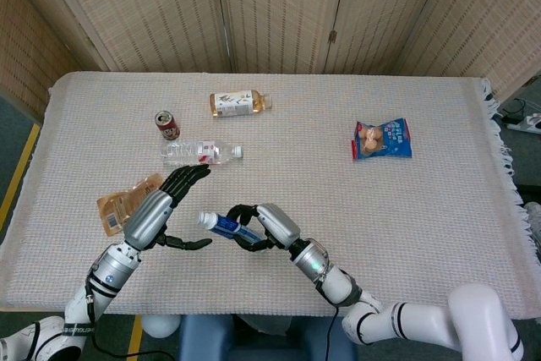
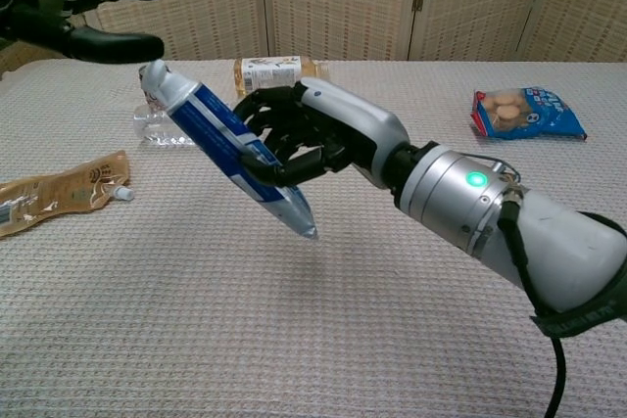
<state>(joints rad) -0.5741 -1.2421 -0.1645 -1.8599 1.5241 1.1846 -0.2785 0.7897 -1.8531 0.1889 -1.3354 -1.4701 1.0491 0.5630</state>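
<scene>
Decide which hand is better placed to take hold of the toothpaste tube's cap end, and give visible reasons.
Left. The right hand already grips the toothpaste tube by its body, cap end raised toward the left hand, which is open beside the cap and holds nothing.
</scene>
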